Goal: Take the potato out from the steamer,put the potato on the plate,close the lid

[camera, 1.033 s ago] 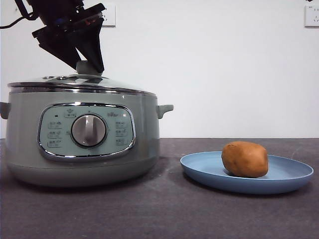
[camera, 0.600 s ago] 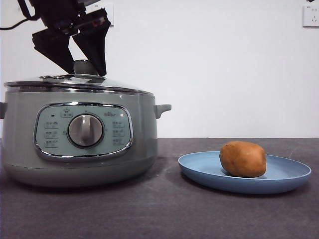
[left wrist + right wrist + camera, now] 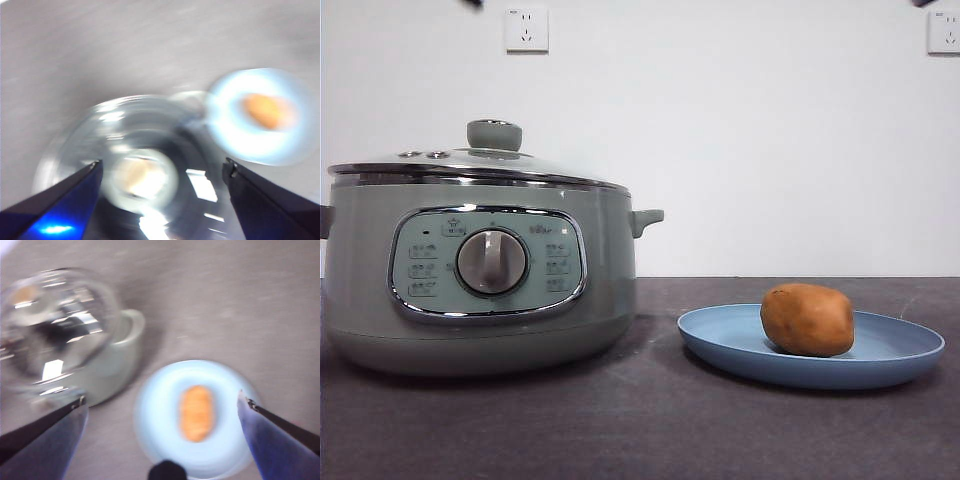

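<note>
The sage-green steamer point(image 3: 480, 280) stands at the left with its glass lid point(image 3: 480, 162) seated on the rim, knob point(image 3: 494, 134) on top. The orange-brown potato point(image 3: 808, 319) lies on the light-blue plate point(image 3: 900, 355) at the right. My left gripper point(image 3: 160, 170) is open and empty, high above the lid point(image 3: 140, 150), which shows blurred between its jaws. My right gripper point(image 3: 162, 402) is open and empty, high above the plate point(image 3: 160, 435) and potato point(image 3: 196, 412). In the front view only black tips show at the top corners.
The dark table top point(image 3: 650, 420) runs across the front. Two wall sockets point(image 3: 526, 29) sit high on the white wall. The steamer's side handle point(image 3: 646, 218) points toward the plate.
The left gripper has let go of the lid's knob and risen out of the front view. The lid stays on the steamer. Potato and plate have not moved.
</note>
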Robot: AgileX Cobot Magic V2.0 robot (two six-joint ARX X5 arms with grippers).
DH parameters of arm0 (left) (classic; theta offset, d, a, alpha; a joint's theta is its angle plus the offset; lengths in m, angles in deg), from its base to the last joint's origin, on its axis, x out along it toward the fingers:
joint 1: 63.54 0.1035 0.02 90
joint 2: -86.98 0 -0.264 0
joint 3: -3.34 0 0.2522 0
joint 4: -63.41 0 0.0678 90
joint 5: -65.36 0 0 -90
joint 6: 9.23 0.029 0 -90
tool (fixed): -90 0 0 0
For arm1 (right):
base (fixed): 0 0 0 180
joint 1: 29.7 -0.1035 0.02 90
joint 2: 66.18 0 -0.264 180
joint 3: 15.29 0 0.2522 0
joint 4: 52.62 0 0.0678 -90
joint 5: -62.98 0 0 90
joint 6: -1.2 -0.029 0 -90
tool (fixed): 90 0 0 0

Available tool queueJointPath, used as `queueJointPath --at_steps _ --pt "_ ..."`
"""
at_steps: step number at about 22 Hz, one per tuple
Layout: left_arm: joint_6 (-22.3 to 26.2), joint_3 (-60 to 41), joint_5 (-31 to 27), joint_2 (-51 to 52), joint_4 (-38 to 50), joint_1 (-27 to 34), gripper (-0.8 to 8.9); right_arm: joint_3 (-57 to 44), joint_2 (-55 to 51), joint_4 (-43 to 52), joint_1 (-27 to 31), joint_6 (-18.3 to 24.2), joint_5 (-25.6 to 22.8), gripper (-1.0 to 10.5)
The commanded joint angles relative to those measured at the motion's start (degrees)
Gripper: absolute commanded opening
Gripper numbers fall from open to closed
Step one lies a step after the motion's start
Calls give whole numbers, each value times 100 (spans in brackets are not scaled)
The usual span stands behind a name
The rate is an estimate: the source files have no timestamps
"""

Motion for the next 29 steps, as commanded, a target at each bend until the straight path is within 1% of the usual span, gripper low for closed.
queueJointPath --at_steps 1,2,4,5,6,7,11,12,13,14,15,16,17,19,29 --pt "129 623 804 2 -699 -31 409 -2 0 17 -2 168 1051 500" --pt "210 813 1084 2 -820 -33 409 -2 0 20 -2 264 1543 500" --pt "243 970 1458 85 -817 -68 408 -2 0 20 -2 389 2253 500" --pt "269 1034 1574 98 -817 -107 408 -2 0 22 -2 426 2524 500" --pt "269 1091 1589 103 -817 -146 408 -2 0 22 -4 433 2669 500" --pt "269 1134 1556 105 -817 -190 408 -2 0 20 -4 435 2704 500" --pt "271 1147 1534 105 -817 -291 408 -2 0 22 -2 437 2553 496" --pt "275 1147 1532 105 -817 -293 403 -2 0 22 -2 437 2503 473" --pt "278 1147 1532 105 -817 -295 385 -2 0 22 -2 457 2455 410" --pt "284 1147 1532 105 -817 -293 312 -2 0 20 -2 498 2446 310" --pt "289 1147 1532 105 -817 -295 209 -2 0 20 -2 546 2450 203" --pt "291 1147 1534 105 -817 -295 58 -2 0 22 -2 629 2450 75" --pt "286 1147 1530 105 -817 -295 -21 -2 0 22 -2 708 2450 -30" --pt "289 1147 1532 105 -815 -293 -8 -2 0 22 -2 776 2450 -2" --pt "227 1147 1526 105 -811 -291 -4 -2 0 -7 -2 772 2452 -2"
